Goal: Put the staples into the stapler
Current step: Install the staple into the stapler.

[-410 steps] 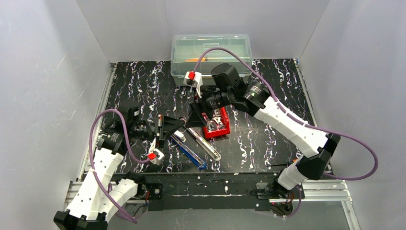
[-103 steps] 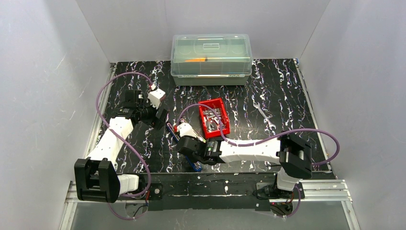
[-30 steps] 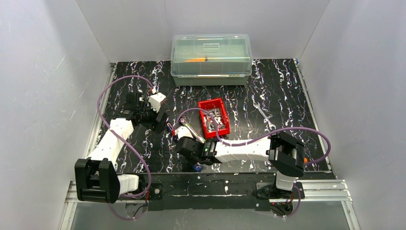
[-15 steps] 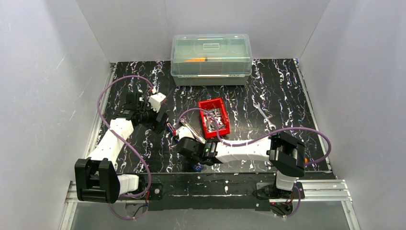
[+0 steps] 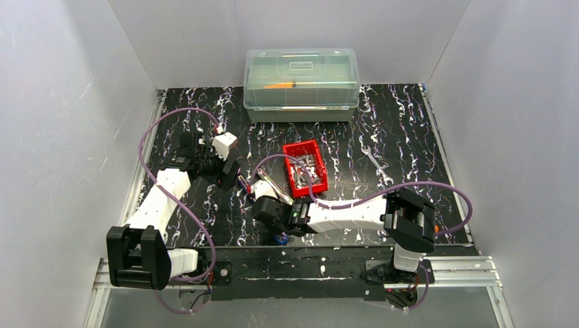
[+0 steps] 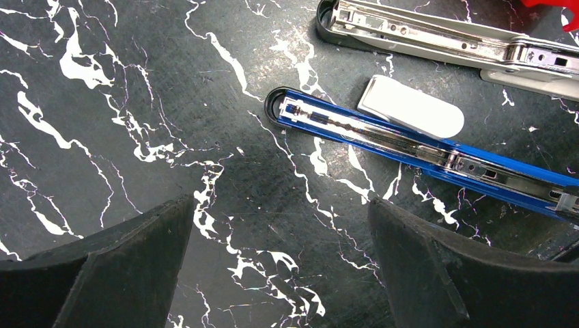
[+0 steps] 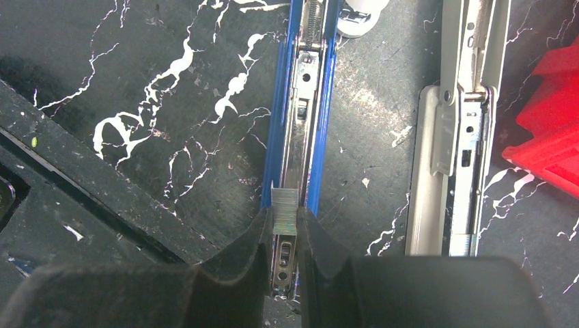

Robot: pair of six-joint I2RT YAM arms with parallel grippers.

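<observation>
The right gripper (image 7: pixel 283 225) is pinched shut on a short strip of staples (image 7: pixel 284 203), held just over the open channel of the blue stapler (image 7: pixel 300 102) by the near edge of the bench (image 5: pixel 410 137), left of middle. Seconds ago this arm was at the red tray (image 5: pixel 308 192) mid-bench; in the last second it has hardly stirred, so the strip looks ready to lower in. The left gripper (image 6: pixel 280 273), jaws wide and empty, has drawn back toward the left edge. The fingers hide the channel's near end; whether the strip touches the rail cannot be told
</observation>
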